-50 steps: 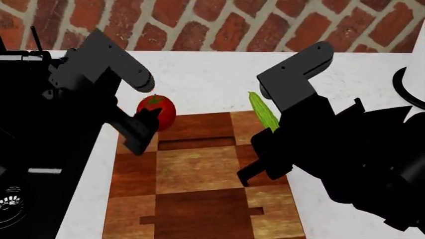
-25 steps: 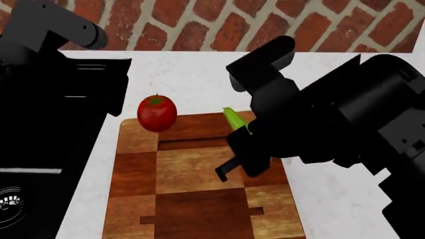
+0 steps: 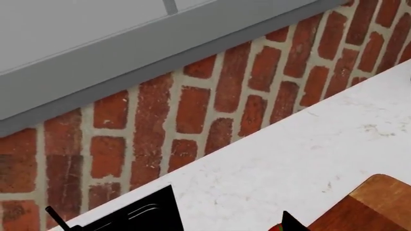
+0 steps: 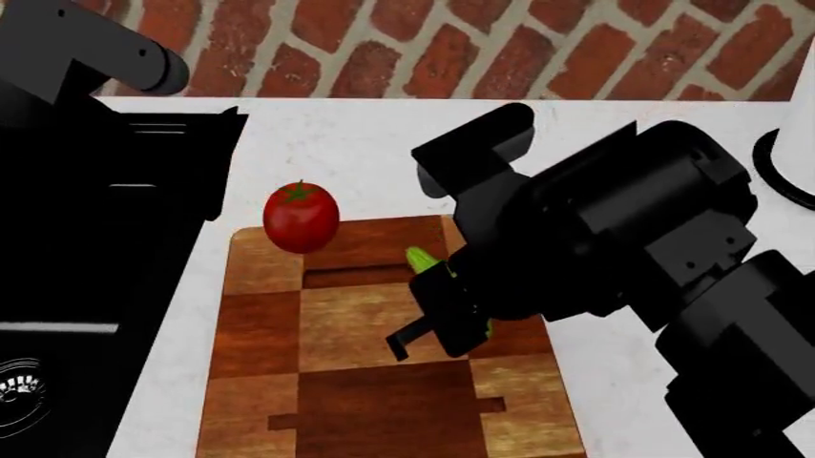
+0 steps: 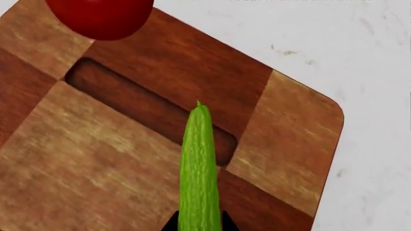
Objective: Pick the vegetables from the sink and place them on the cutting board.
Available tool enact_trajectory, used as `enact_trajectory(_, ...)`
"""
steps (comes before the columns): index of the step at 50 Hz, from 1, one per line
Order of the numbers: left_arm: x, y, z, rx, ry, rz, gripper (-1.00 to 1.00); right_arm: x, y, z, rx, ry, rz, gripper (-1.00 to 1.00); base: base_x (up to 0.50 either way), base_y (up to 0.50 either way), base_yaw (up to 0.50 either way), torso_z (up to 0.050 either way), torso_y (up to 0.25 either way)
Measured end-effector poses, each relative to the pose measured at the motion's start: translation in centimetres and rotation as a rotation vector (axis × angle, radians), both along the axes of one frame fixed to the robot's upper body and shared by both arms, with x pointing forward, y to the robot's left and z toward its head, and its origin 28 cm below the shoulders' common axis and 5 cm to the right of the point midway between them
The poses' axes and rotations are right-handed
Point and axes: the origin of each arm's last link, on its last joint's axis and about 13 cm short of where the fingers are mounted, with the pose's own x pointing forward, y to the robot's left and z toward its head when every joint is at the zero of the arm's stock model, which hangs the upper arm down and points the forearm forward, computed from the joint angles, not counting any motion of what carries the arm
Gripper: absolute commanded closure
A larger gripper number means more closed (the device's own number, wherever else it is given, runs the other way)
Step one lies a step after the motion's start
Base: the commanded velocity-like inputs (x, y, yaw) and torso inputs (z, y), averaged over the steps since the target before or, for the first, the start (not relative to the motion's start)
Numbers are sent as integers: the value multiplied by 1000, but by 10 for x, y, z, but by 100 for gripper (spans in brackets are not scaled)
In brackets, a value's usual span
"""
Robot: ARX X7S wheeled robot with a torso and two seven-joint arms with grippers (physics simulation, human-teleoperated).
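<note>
Left wrist view: mostly brick wall and white counter (image 3: 308, 159). A corner of the board (image 3: 378, 202) shows at 5 o'clock, and a sliver of the tomato (image 3: 277, 227) sits at the bottom edge beside a dark fingertip. The left gripper itself is too little in frame — whether it is spread or closed, I cannot tell.

Head view: the tomato (image 4: 301, 217) rests at the board's (image 4: 344, 382) far left corner, about 10 o'clock from the board's middle. The sink (image 4: 76, 286) fills the 9 o'clock side, and the left arm hangs above it, away from the tomato. The right gripper (image 4: 440, 320) hovers over the board's right half, clenched around the cucumber (image 4: 423, 260), whose tip pokes out toward 11 o'clock.

Right wrist view: the cucumber (image 5: 199, 168) runs straight out from between the jaws, its tip over the board's (image 5: 96, 159) groove; the tomato (image 5: 99, 17) lies beyond, well apart. The cucumber appears to be above the wood, not lying on it, though contact is hard to judge.

Handling, as a judgement: the cucumber looks light, stiff and bumpy enough to hold without slipping — gripped near one end it may tilt, so a low release should keep it from rolling. The glossy round tomato could roll if nudged.
</note>
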Motion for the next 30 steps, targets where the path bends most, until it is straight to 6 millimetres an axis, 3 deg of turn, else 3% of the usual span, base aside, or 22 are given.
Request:
enact_trajectory(10, 0, 0, -1, 2, 0, 4, -100, 0, -1, -1, 12, -3, -2, 100, 1, 0, 1, -2, 0)
enact_trajectory(11, 0, 0, -1, 2, 0, 3, -100, 0, -1, -1, 12, -3, -2, -100, 13, 0, 3, 0, 0)
enact_trajectory(30, -1, 1, -1, 2, 1, 6, -100, 1, -6, 5, 5, -46, -28, -100, 0, 1, 2, -1, 0)
